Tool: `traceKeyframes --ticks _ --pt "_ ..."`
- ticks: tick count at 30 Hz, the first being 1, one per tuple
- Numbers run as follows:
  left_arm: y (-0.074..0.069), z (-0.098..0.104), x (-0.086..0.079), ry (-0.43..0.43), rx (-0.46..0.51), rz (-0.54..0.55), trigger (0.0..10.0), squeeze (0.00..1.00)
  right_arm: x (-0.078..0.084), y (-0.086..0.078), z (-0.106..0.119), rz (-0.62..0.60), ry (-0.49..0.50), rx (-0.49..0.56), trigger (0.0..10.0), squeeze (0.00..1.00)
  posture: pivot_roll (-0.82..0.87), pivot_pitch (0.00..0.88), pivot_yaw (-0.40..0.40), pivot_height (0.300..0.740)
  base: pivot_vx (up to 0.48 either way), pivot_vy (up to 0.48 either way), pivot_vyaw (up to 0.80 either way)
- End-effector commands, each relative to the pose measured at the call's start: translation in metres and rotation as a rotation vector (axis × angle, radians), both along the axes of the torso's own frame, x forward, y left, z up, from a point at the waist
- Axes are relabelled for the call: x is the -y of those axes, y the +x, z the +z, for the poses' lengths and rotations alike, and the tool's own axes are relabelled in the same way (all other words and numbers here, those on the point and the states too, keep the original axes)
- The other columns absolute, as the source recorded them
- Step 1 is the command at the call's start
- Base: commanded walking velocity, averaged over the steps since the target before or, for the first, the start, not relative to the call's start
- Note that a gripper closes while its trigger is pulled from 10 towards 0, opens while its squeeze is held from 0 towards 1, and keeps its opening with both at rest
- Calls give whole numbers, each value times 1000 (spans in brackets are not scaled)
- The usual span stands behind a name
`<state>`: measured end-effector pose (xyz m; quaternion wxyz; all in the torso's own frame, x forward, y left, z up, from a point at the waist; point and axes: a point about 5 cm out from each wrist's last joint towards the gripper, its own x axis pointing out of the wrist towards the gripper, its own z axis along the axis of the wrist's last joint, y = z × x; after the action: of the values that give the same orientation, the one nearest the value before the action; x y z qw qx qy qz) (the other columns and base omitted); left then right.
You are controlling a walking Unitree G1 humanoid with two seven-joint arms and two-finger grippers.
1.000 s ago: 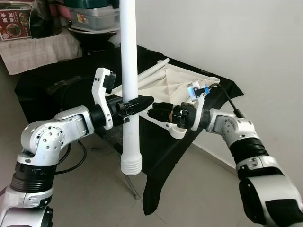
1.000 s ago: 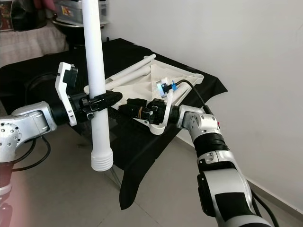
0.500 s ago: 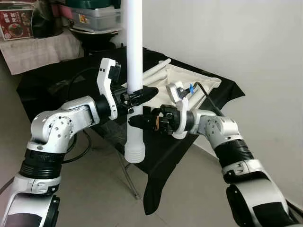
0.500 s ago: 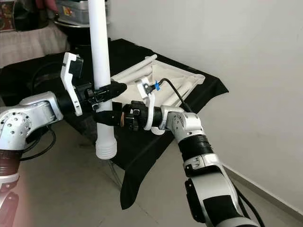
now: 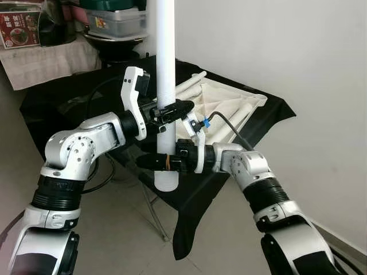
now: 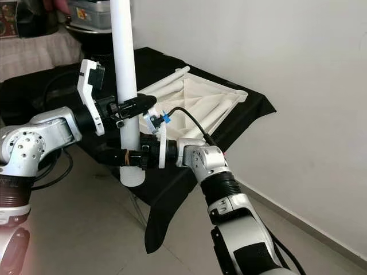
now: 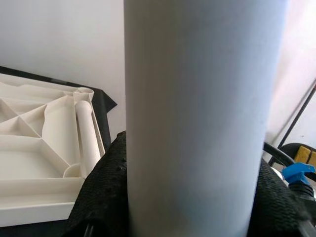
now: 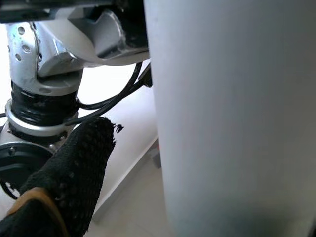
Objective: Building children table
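A long white table leg stands upright in front of the black-draped table. My left gripper is shut on its middle; in the left wrist view both pads press against the tube. My right gripper reaches across from the right at the leg's lower part, just above its bottom end. In the right wrist view one finger stands a gap away from the tube, so this gripper is open. The upturned white tabletop lies on the cloth with other legs on it.
Boxes and a container crowd the back left, beside a cloth-covered surface. A white wall closes the right side. The black cloth hangs over the table's folding legs above a tiled floor.
My right gripper has swung left from beside the tabletop to the leg's lower part. My left arm has lifted the leg a little and carried it right.
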<state>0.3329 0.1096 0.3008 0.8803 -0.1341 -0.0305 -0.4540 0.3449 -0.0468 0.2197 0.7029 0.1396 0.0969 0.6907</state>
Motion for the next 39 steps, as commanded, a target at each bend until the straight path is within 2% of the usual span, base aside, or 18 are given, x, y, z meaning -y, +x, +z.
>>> traceKeyframes --ticks 1,13,16,22,27,28,30,31,37,38,39 --pt "-3 8 11 -16 39 -45 10000 0 -8 -1 8 12 12 29 10000 0 44 7 -81 740 0 0 0" --pt "-3 15 13 -35 64 -47 10000 0 -9 9 -2 -94 -75 21 10000 0 43 0 -79 740 0 0 0" --pt "-3 18 14 -33 75 -57 10000 0 -9 13 -7 -138 -133 32 10000 0 43 0 -80 740 0 0 0" --pt "-5 17 13 -28 78 -59 10000 0 -2 18 -6 -176 -150 31 10000 0 44 0 -80 740 0 0 0" --pt "-5 18 12 -31 81 -57 10000 0 -4 16 -4 -149 -139 39 10000 0 41 0 -80 740 0 0 0" --pt "-5 19 13 -32 82 -58 10000 0 -7 15 -2 -132 -131 43 6980 0 41 0 -78 740 0 0 0" --pt "-5 19 13 -33 83 -59 10000 0 -8 14 -2 -122 -126 45 6980 0 41 0 -78 740 0 0 0" --pt "-6 20 14 -34 84 -64 10000 0 -12 11 1 -89 -109 49 10000 0 43 0 -78 740 0 0 0" --pt "-7 21 16 -30 91 -77 10000 0 -21 3 6 -18 -82 57 10000 0 42 0 -75 740 0 0 0" --pt "-8 21 16 -29 92 -77 10000 0 -22 2 6 -7 -80 58 2902 0 42 0 -75 740 0 0 0" --pt "-7 21 16 -29 93 -75 10000 0 -23 1 4 -3 -88 56 0 0 41 0 -77 740 0 0 0"
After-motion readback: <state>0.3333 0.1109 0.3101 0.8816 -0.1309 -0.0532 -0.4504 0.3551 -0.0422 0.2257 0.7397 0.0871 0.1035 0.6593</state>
